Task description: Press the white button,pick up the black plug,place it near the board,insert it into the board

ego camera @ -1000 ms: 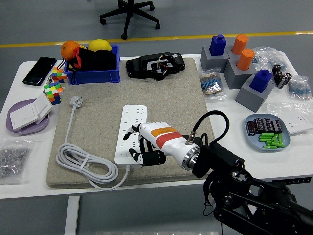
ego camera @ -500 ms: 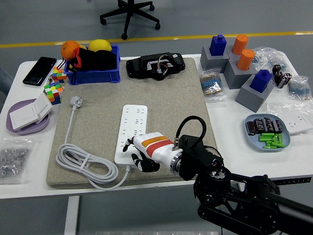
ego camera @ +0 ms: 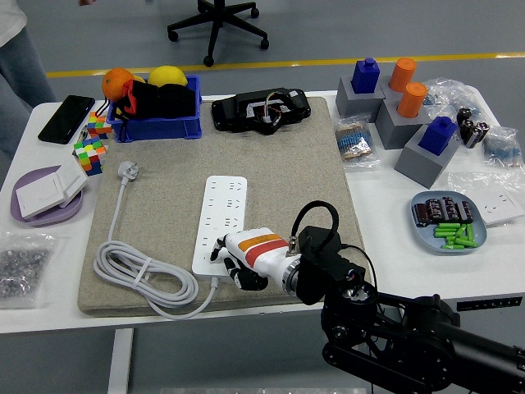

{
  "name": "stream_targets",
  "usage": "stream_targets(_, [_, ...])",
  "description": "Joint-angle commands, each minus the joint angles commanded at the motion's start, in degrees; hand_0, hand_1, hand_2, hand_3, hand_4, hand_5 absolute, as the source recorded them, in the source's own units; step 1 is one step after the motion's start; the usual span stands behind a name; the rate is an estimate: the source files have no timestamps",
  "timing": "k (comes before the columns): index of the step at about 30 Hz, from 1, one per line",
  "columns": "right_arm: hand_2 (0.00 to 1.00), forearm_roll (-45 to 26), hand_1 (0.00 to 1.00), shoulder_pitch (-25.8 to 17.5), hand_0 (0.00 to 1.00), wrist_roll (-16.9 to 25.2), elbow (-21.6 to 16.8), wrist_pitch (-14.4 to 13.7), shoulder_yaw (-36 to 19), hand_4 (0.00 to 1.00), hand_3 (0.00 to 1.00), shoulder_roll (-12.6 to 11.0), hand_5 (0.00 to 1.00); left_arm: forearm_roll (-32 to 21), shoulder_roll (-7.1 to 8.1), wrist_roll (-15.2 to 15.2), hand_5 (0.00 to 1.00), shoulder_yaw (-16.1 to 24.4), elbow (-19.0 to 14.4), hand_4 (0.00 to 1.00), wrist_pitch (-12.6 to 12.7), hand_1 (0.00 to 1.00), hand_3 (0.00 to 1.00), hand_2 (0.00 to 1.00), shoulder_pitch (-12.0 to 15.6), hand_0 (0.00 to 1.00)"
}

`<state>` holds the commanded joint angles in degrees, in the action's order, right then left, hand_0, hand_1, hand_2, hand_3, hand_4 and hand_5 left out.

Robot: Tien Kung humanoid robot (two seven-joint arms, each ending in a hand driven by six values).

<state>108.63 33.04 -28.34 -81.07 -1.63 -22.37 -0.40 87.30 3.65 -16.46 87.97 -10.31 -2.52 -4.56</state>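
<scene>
A white power strip point(ego camera: 221, 215) lies lengthwise on the grey mat point(ego camera: 279, 156). Its white cable point(ego camera: 135, 271) lies coiled at the mat's front left and ends in a white plug point(ego camera: 127, 171). My right hand point(ego camera: 228, 261), white with black fingertips, rests with curled fingers on the strip's near end, where the button is hidden under it. A black device with cables point(ego camera: 261, 110) lies at the mat's far edge. I cannot pick out a black plug for certain. My left arm is out of view.
A blue bin point(ego camera: 156, 127) with fruit, puzzle cubes point(ego camera: 90, 152), a phone point(ego camera: 66, 118) and a purple plate point(ego camera: 33, 215) stand on the left. Grey blocks with blue and orange pegs point(ego camera: 402, 98) and a blue tray point(ego camera: 422, 230) stand on the right. A person point(ego camera: 16, 49) stands at the far left.
My right hand has lowered onto the strip's near end and its fingers have curled down onto it. A person has come into view at the top left.
</scene>
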Motion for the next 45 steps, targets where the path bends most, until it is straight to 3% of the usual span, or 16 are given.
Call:
stream_targets(20, [0.113,1.0,0.002,0.6,0.002,0.8,3.2,-1.0,2.5,0.281,0.651,0.1,0.002,-0.1,-0.06,0.0,0.025,0.1,0.0,0.582,0.0,0.647,0.686,0.644,-0.1,0.650])
stream_targets(32, [0.113,1.2,0.002,0.2,0.002,1.7,-1.5,-1.4,-0.8,0.280,0.644,-0.2,0.002,0.0,-0.10,-0.1,0.024,0.3,0.0,0.582,0.1,0.647,0.686,0.644,-0.1,0.650])
stream_targets(40, [0.113,0.5,0.002,-1.4,0.002,7.8,-5.5,-3.0,-5.6,0.280,0.638,-1.2,0.002,0.4,-0.10,-0.2,0.024,0.2,0.0,0.582,0.0,0.646,0.685,0.644,-0.1,0.650])
stream_targets(41, [0.159,0.2,0.058,-1.8,0.083,9.5,-5.6,-3.6,-6.6,0.343,0.641,-1.5,0.002,0.3,-0.10,-0.2,0.024,0.1,0.0,0.582,0.0,0.647,0.685,0.644,0.0,0.650])
stream_targets(45, [0.159,-0.9,0.058,-3.3,0.083,14.1,-5.2,-4.5,-11.2,0.343,0.641,-2.9,0.002,0.0,-0.04,-0.1,0.024,0.1,0.0,0.582,0.1,0.647,0.685,0.644,-0.1,0.650])
